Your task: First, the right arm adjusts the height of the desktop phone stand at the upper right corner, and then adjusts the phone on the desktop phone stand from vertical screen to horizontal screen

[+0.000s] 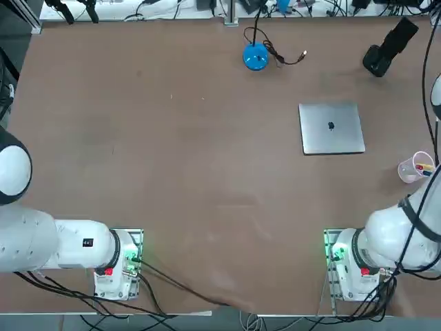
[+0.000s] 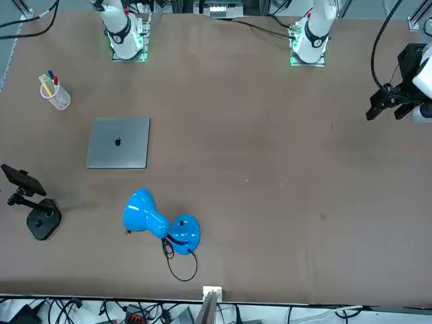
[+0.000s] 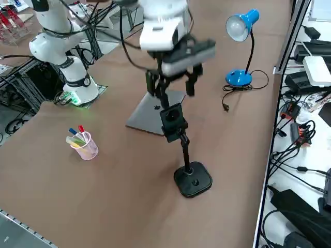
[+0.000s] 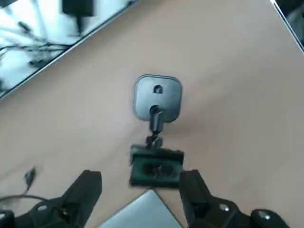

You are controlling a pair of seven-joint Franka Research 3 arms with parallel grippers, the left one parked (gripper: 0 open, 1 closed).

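Observation:
The desktop phone stand (image 3: 193, 180) is black, with a flat base and a thin slanted pole, and stands at the table's far right corner, also visible in the top view (image 1: 376, 63). The phone (image 3: 172, 121), a black slab, sits clamped at the pole's top and tilts back. In the wrist view the phone (image 4: 156, 171) lies between the base (image 4: 157, 97) and my fingers. My right gripper (image 3: 173, 85) hangs well above the phone, open and apart from it. Nothing is between its fingers (image 4: 192, 190).
A silver laptop (image 1: 331, 128) lies shut just inward of the stand. A blue desk lamp (image 3: 240, 26) with a loose cable stands at the far edge. A clear cup of pens (image 1: 415, 167) sits near the right edge.

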